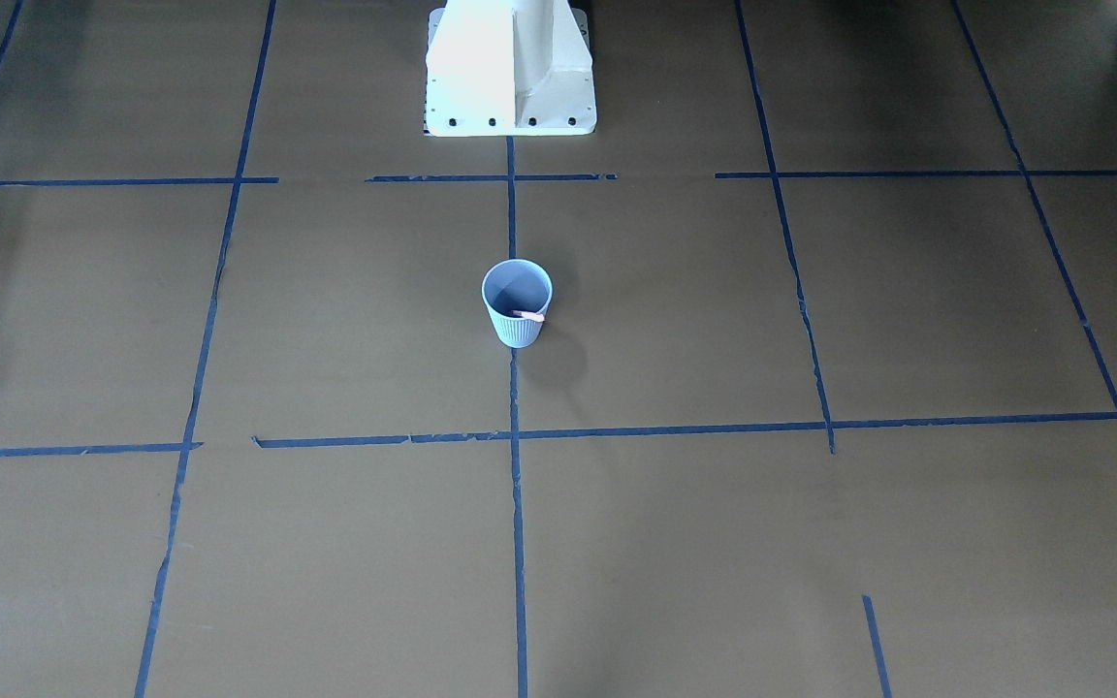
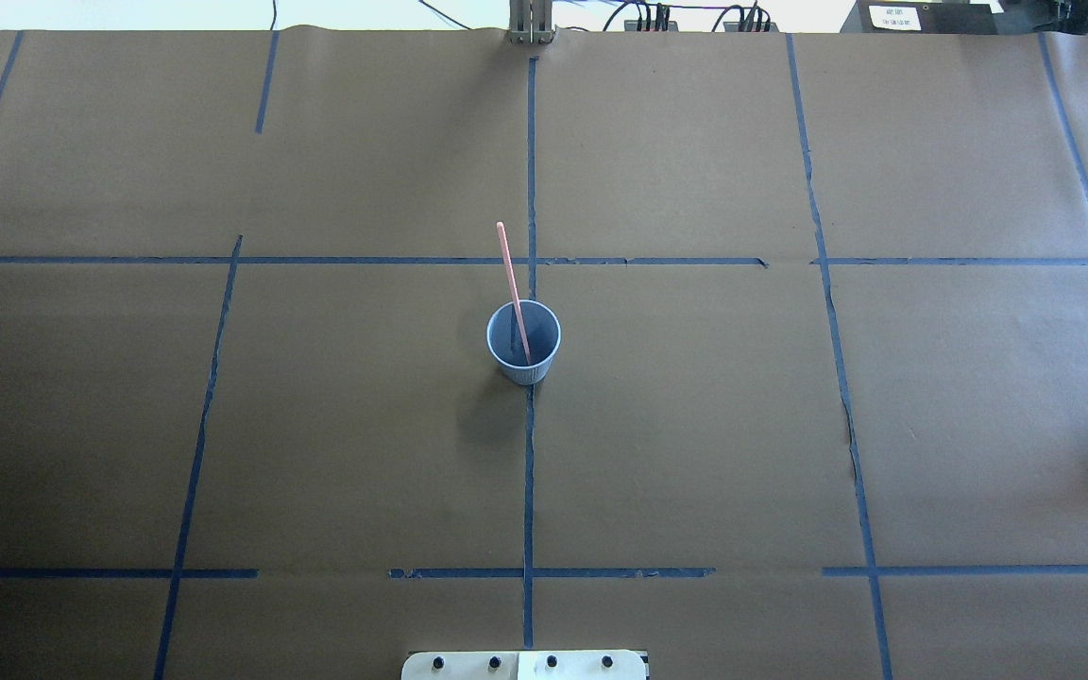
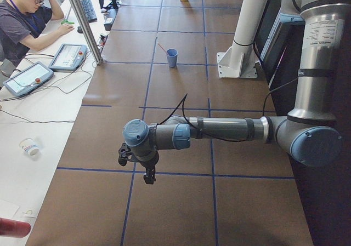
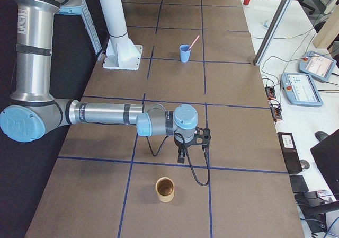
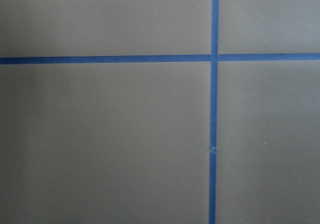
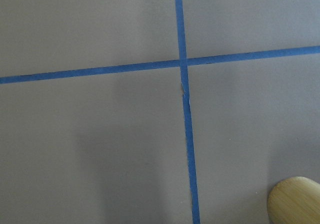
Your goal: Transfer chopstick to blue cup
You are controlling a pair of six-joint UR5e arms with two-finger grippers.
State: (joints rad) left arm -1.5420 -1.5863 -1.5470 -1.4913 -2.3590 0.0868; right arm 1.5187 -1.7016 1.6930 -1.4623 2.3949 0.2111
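Observation:
The blue cup (image 1: 517,328) (image 2: 527,368) stands upright at the middle of the table, on the centre tape line. The pinkish-orange chopstick (image 2: 512,283) (image 1: 528,315) leans inside it, its upper end sticking out over the rim on the far side from the robot. Both also show small in the side views: cup (image 3: 172,58) (image 4: 184,53), chopstick (image 3: 162,47) (image 4: 194,41). My left gripper (image 3: 148,173) hangs over the table's left end, far from the cup. My right gripper (image 4: 192,149) hangs over the right end. Both are open.
A bamboo cup (image 4: 164,189) (image 6: 295,200) stands on the table just beyond my right gripper. The white robot pedestal (image 1: 510,68) sits at the table's robot side. A person (image 3: 24,16) sits at a side desk with pendants (image 3: 67,57) and cables.

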